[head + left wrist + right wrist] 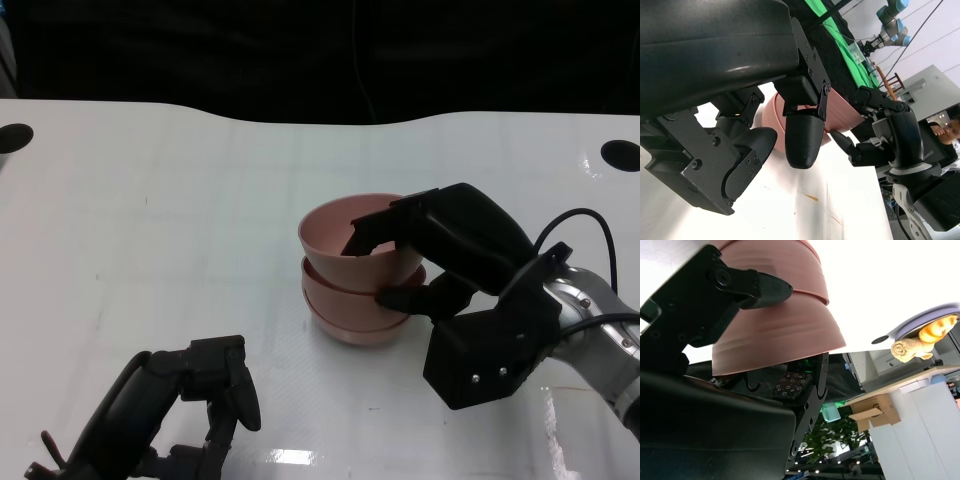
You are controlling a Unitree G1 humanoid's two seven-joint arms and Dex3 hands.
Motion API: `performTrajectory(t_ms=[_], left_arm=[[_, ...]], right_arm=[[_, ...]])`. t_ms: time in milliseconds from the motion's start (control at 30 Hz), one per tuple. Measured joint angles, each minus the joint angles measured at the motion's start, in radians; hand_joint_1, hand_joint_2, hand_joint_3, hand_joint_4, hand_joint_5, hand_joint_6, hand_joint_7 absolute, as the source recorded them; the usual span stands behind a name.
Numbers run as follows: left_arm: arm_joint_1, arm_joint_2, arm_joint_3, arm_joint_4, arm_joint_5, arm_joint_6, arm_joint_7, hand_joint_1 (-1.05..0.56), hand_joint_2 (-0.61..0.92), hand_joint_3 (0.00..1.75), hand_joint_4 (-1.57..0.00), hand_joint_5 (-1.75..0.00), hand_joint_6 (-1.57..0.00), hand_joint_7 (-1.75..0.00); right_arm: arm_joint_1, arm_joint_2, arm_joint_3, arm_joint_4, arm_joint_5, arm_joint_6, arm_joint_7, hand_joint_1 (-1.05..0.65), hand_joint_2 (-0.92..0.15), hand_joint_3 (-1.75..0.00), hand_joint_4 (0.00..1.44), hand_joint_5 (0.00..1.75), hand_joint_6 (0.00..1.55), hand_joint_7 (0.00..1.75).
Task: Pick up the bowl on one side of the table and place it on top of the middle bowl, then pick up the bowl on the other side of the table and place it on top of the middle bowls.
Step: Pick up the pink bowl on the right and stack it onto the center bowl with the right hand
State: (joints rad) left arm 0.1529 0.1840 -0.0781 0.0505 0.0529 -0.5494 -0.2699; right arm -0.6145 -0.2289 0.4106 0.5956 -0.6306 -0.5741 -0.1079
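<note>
Setting the top pink bowl [350, 240] onto the stack of pink bowls [358, 305] at mid-table, the right hand [440, 250] is pinching its rim, fingers reaching inside and thumb pressing the outer wall. This is looking like the last placement; next the fingers need to be spreading and lifting clear without tipping the stack. The left hand [190, 395] is resting near the white table [150, 200] edge, fingers curled on nothing.
</note>
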Motion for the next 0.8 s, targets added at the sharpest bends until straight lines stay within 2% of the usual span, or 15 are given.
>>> performTrajectory(t_ms=[33, 67, 167, 400, 733, 800], left_arm=[[0.000, 0.000, 0.000, 0.000, 0.000, 0.000, 0.000, 0.03, 0.26, 1.61, -0.91, -1.73, -0.85, -1.51], [0.000, 0.000, 0.000, 0.000, 0.000, 0.000, 0.000, 0.03, 0.26, 1.61, -0.91, -1.73, -0.85, -1.51], [0.000, 0.000, 0.000, 0.000, 0.000, 0.000, 0.000, 0.03, 0.25, 1.62, -0.92, -1.73, -0.86, -1.51], [0.000, 0.000, 0.000, 0.000, -0.001, 0.001, 0.000, 0.03, 0.25, 1.62, -0.92, -1.73, -0.86, -1.51], [0.000, 0.000, 0.000, 0.000, -0.001, 0.000, 0.000, 0.03, 0.24, 1.63, -0.92, -1.73, -0.86, -1.50], [0.000, 0.000, 0.000, 0.000, -0.001, 0.000, 0.000, 0.02, 0.24, 1.63, -0.92, -1.73, -0.86, -1.50]], right_arm=[[0.000, -0.001, -0.001, -0.007, -0.002, 0.002, 0.000, -0.36, -0.77, -0.29, 0.85, 0.44, 0.90, 0.06], [0.000, -0.002, -0.001, -0.015, -0.004, 0.004, -0.001, -0.38, -0.83, -0.20, 0.86, 0.40, 0.90, 0.04], [0.001, -0.004, -0.001, -0.033, -0.020, 0.012, -0.011, -0.47, -0.91, -0.13, 0.84, 0.37, 0.88, 0.01], [0.014, -0.026, -0.001, -0.077, -0.064, 0.023, -0.030, -0.58, -0.92, -0.21, 0.76, 0.38, 0.80, 0.00], [0.052, -0.057, -0.001, -0.129, -0.063, 0.056, 0.001, -0.61, -0.92, -0.24, 0.66, 0.37, 0.75, 0.00], [0.058, -0.063, -0.001, -0.147, -0.060, 0.066, 0.019, -0.63, -0.92, -0.25, 0.57, 0.33, 0.67, 0.00]])
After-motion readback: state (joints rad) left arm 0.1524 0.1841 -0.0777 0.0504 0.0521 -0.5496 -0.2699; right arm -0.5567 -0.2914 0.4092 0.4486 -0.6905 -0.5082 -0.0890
